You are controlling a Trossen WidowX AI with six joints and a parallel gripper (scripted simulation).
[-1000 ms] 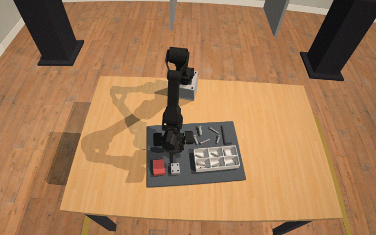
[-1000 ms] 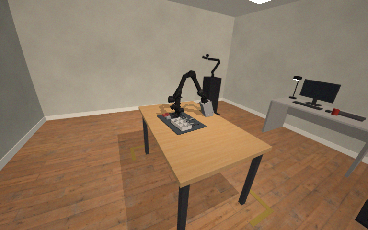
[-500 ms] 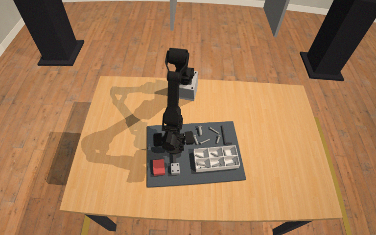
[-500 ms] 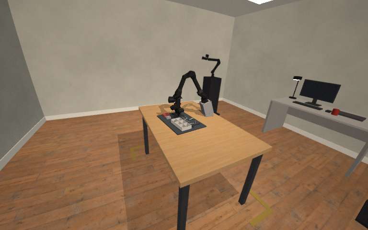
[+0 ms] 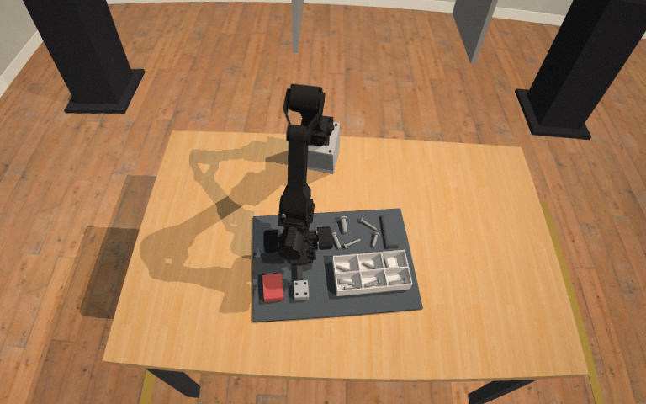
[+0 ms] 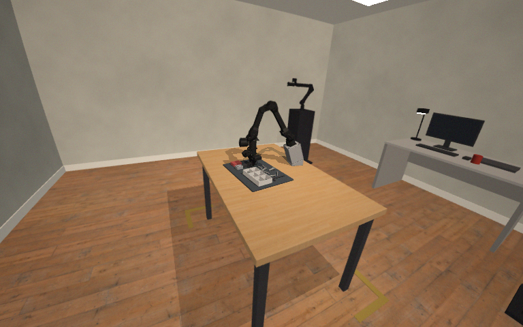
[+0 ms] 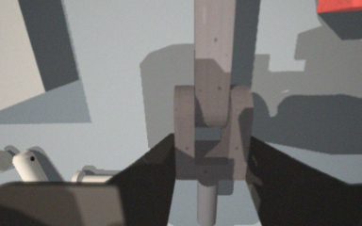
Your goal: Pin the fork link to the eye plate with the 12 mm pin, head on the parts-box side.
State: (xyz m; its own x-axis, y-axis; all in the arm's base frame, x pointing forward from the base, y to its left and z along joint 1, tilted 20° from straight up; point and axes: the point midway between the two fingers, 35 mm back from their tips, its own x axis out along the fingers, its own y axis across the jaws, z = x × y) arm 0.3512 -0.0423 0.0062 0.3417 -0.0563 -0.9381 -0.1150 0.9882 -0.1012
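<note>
My gripper is shut on the fork link, a tan U-shaped piece, and holds it low over the dark mat. In the wrist view the eye plate runs down from the top as a flat bar. Its end sits between the fork's two cheeks. In the top view the eye plate's grey base block stands just in front of the gripper. Loose pins lie on the mat beside the gripper. No pin shows in the fork's holes.
A white parts box with six compartments holding small parts stands to the right on the mat. A red block lies left of the base block. A black bar lies behind the box. The arm's grey base is at the back.
</note>
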